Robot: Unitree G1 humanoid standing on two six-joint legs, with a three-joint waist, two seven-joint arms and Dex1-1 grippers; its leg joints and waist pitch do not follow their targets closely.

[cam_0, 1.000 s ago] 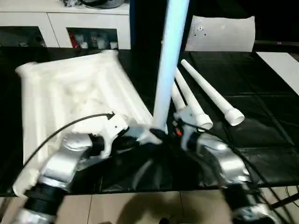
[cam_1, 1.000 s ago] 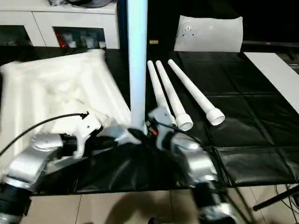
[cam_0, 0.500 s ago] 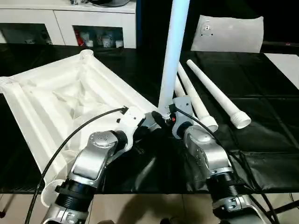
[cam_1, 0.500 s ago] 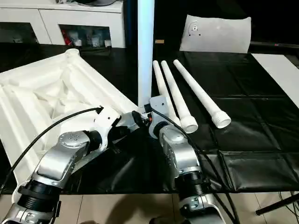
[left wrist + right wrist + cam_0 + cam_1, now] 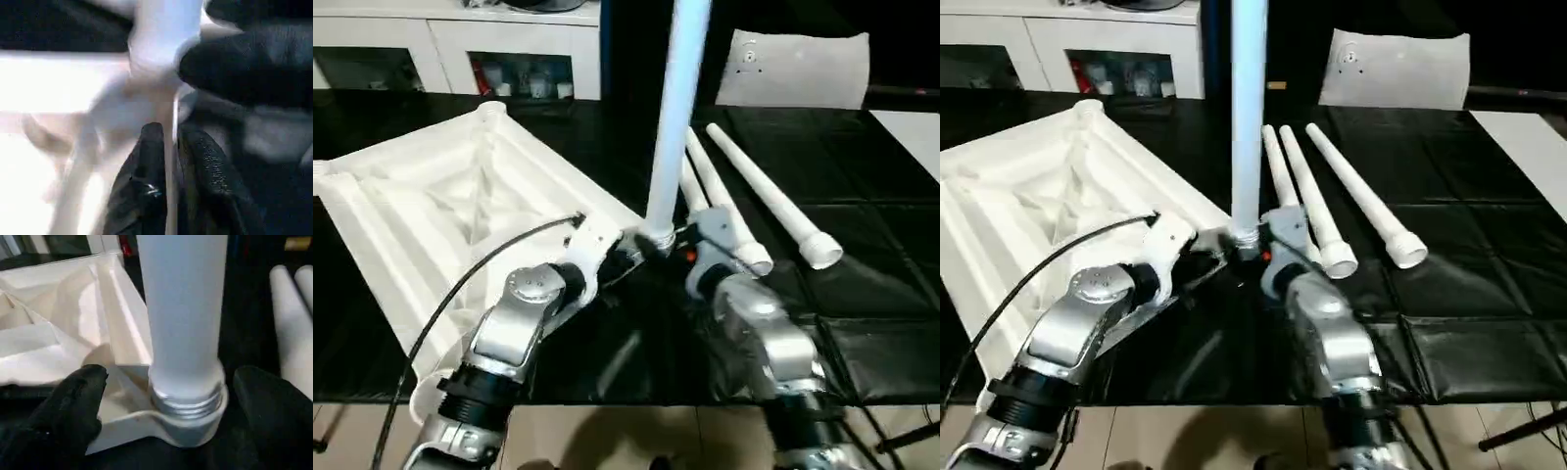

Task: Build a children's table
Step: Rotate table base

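**One leg upright in the right corner socket**

Your right gripper (image 5: 173,382) is released. Its black fingers (image 5: 73,406) stand wide apart on either side of the long white tapered tube leg (image 5: 675,117) and touch neither side of it. That leg stands upright with its threaded end in the round corner socket (image 5: 188,428) of the white ribbed plastic table panel (image 5: 440,206).

The panel lies underside up on the left half of the black-covered tabletop (image 5: 862,294). Its corner with the leg sits near the middle of the tabletop.

Your left gripper (image 5: 166,132) reaches in at that same corner. Its fingers (image 5: 146,161) are nearly together, clenched on a thin white rib of the panel.

Three more white tapered tube legs (image 5: 764,196) lie side by side right of centre, wide ends toward the front edge.
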